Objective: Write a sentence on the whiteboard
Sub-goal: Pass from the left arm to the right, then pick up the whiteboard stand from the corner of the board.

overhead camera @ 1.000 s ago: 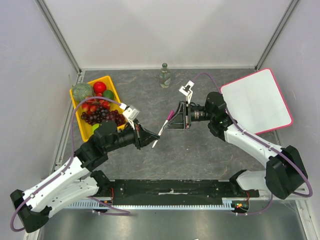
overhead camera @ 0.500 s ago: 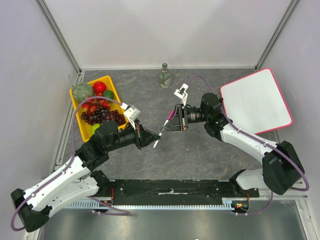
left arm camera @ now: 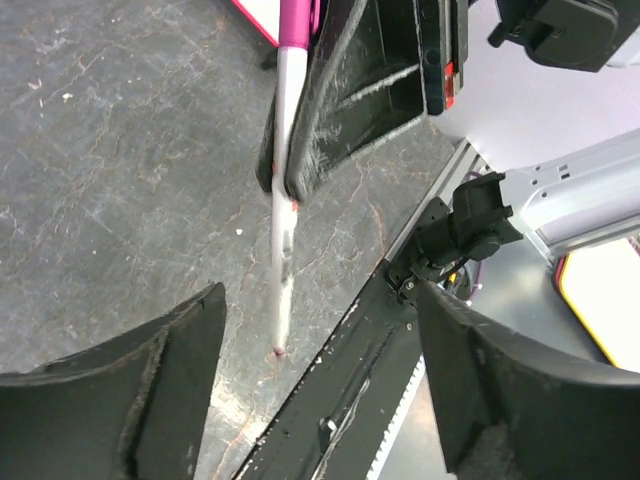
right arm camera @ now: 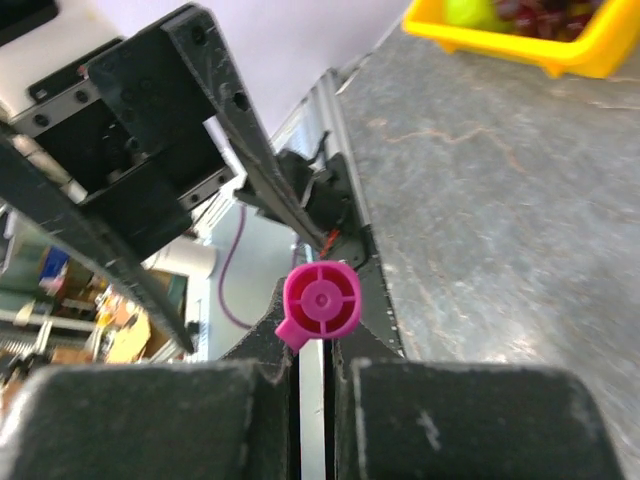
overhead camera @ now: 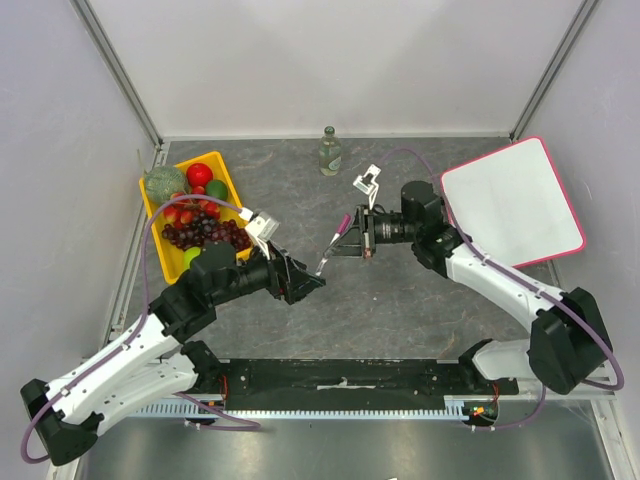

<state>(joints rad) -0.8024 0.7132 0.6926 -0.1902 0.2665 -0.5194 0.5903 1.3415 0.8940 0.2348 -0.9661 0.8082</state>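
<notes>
The right gripper (overhead camera: 340, 247) has its jaws pressed together on a pen (left arm camera: 282, 260), pinching the white barrel below the pink cap. In its own wrist view the round pink cap end sits right at the slit between the two fingers. The left gripper (left arm camera: 318, 300) stands with its jaws spread wide. The pen's thin lower end hangs in the gap between them, touching neither finger. The two grippers face each other above the middle of the table (overhead camera: 400, 310), the left one closer to the near edge.

The pen's long axis runs on a slant: the pink cap lies toward the far right, and the thin white end lies toward the near left, pointing at the left gripper. That end is held well clear of the tabletop.

The whiteboard (overhead camera: 512, 200) lies flat by the table's right edge, toward the far right corner, turned a little askew and well apart from both grippers. A yellow tray (overhead camera: 222, 160) of fruit sits near the far left corner, and a small bottle (overhead camera: 329, 152) stands upright at the middle of the far edge
</notes>
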